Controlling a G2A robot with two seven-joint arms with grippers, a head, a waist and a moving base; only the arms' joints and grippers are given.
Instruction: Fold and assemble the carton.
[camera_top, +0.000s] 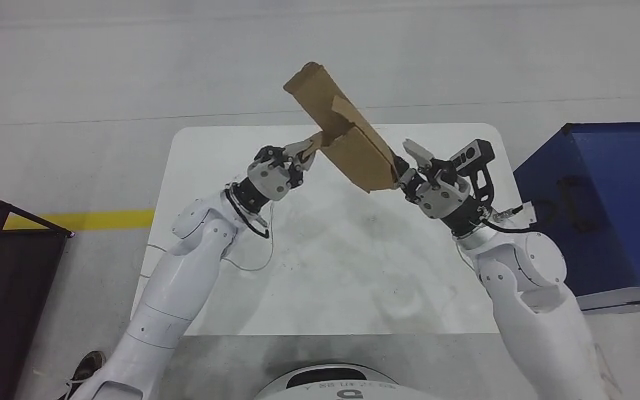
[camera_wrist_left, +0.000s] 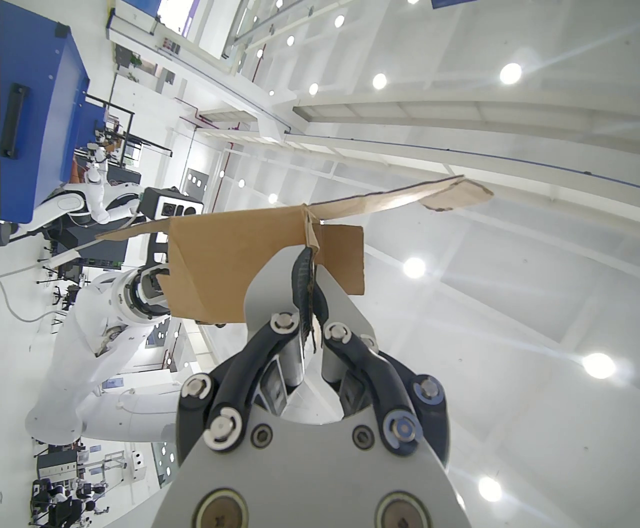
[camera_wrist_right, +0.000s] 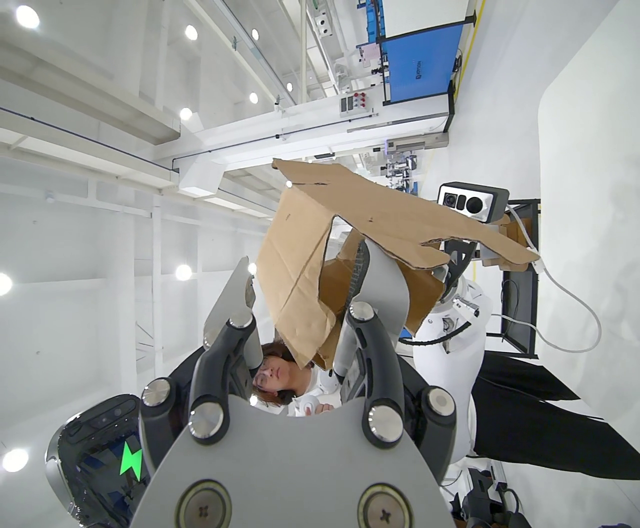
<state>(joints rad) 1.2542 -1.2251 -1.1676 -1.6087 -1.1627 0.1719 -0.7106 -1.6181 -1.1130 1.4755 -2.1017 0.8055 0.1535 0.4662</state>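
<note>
Centrally, over the far half of the table (camera_top: 330, 270), one brown carton (camera_top: 345, 130) was held in the air. It was tilted, its body running from far left toward the near right, and no part rested on the surface. The left gripper (camera_top: 303, 152) was pressed together on a thin flap at the carton's left edge. Its fingertips (camera_wrist_left: 306, 265) met on a single layer of board, a hold that probably anchored that side while the other was shaped.

The right gripper (camera_top: 412, 168) stood at the carton's right end with its fingers spread. One finger (camera_wrist_right: 380, 280) appeared to lie within the open end. The other finger (camera_wrist_right: 232, 300) stood apart outside, with a wall hanging between them. That stance suggested a wall about to be caught or pushed, not one already gripped. Holding the carton clear of the table presumably left its flaps free to swing.

Count: one carton, partly opened; two grippers; one table; one blue bin (camera_top: 585, 200) to the right of the table.
</note>
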